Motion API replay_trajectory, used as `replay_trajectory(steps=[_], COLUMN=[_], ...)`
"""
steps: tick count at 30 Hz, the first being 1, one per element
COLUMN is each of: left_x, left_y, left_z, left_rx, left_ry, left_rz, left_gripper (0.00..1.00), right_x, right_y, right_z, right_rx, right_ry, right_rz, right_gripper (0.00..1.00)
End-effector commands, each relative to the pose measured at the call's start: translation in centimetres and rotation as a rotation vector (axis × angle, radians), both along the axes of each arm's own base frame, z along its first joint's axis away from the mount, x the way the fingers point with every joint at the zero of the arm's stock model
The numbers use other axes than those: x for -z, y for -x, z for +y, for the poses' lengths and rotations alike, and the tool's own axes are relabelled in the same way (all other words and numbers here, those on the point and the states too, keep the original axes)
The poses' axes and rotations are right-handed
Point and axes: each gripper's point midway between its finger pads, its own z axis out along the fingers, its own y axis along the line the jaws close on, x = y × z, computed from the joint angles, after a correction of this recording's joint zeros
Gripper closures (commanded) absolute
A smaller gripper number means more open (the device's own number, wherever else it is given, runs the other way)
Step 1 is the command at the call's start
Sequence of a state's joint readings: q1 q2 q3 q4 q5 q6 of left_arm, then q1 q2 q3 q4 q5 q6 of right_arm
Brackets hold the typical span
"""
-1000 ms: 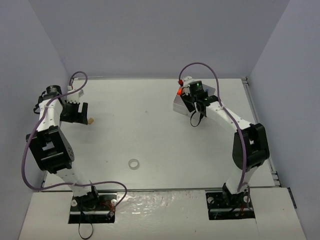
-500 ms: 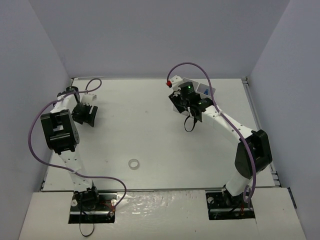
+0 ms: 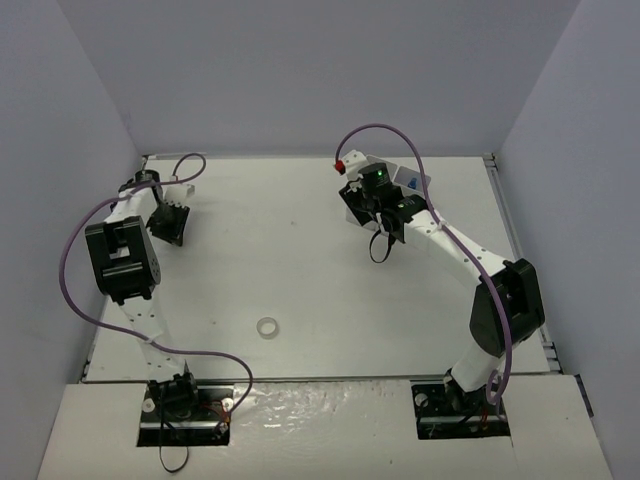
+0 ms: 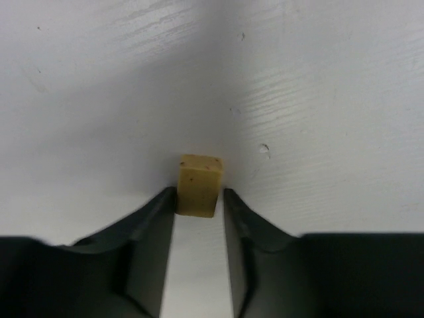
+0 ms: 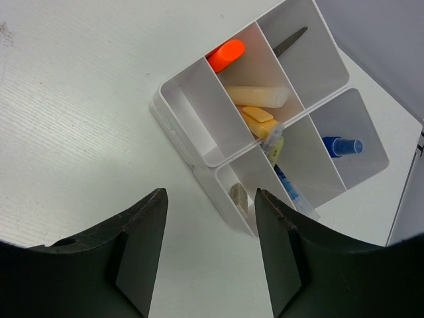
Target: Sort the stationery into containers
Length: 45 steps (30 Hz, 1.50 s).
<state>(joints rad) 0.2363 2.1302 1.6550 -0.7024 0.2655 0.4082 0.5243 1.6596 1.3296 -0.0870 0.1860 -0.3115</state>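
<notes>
Top external: high, behind the arm bases, looking down over the whole table [image 3: 300,260].
Left wrist: very near the tabletop, sighting along the left gripper [image 4: 199,195] at a tan block [image 4: 199,182].
Right wrist: higher up, angled down past the right gripper [image 5: 211,195] onto the white tray [image 5: 175,122].
The tray also shows in the top view.
</notes>
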Motion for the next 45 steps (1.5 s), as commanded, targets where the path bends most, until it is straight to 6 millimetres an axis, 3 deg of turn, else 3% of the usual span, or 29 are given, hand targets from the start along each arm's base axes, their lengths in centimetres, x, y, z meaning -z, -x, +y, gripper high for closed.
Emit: replay_trajectory(steps=[1,2,6,9,12,14,16,18,19,20,21,22,23,24,26,30,45], left_x=[-1.6,-1.6,-2.7,-6.3,-13.5,-17.8,-23.5,-26.5,-27.3,-28.1,-28.7,-30.1,-29.9,-30.2,-30.5,-30.6,-30.8], left_y=[-1.9,-2.0,-1.8,-1.7,-1.2,-0.7,0.7,1.9,2.5,3.1,3.8,4.9,5.7,6.9,7.5,8.2,8.0], left_z=[-0.2,-0.3,-1.1,-3.3,-7.0,-8.5,-10.4,-12.7,-12.8,-14.3,-15.1,-16.0,-17.4,-18.9,-19.5,-20.1,-21.2], left_rx=[0.001,0.000,0.011,0.038,0.095,0.132,0.205,0.299,0.307,0.372,0.407,0.451,0.511,0.566,0.588,0.597,0.617], left_ry=[0.000,0.003,0.048,0.147,0.313,0.364,0.372,0.354,0.346,0.332,0.321,0.304,0.287,0.281,0.272,0.293,0.278], left_rz=[-0.077,-0.078,-0.117,-0.198,-0.329,-0.405,-0.528,-0.603,-0.625,-0.650,-0.668,-0.711,-0.719,-0.738,-0.759,-0.747,-0.758], left_gripper=[0.86,1.00,1.00,1.00,1.00,1.00,1.00,1.00,1.00,1.00,1.00,1.00,1.00,1.00,1.00,1.00,1.00], right_x=[-3.8,-3.9,-4.5,-6.1,-9.9,-12.9,-15.0,-17.0,-17.9,-18.8,-21.0,-20.8,-22.5,-22.1,-23.0,-22.9,-18.0], right_y=[-0.8,-0.8,-0.4,0.2,1.3,2.6,2.9,2.9,2.9,3.0,3.5,3.1,3.5,3.2,4.1,5.7,5.0], right_z=[-0.3,-0.2,0.4,3.0,7.7,11.6,15.2,17.6,18.6,19.6,21.0,21.9,22.8,23.4,24.7,26.6,29.1], right_rx=[0.026,0.026,0.006,-0.059,-0.186,-0.324,-0.394,-0.419,-0.430,-0.444,-0.474,-0.473,-0.490,-0.486,-0.524,-0.573,-0.526], right_ry=[-0.036,-0.039,-0.092,-0.250,-0.530,-0.715,-0.878,-0.968,-0.993,-1.016,-1.064,-1.084,-1.137,-1.149,-1.191,-1.207,-1.242], right_rz=[-0.102,-0.102,-0.102,-0.082,-0.035,0.004,0.054,0.074,0.075,0.071,0.051,0.061,0.053,0.066,0.077,0.092,0.240], right_gripper=[0.48,0.48,0.48,0.46,0.44,0.42,0.37,0.36,0.36,0.36,0.36,0.36,0.36,0.36,0.36,0.37,0.45])
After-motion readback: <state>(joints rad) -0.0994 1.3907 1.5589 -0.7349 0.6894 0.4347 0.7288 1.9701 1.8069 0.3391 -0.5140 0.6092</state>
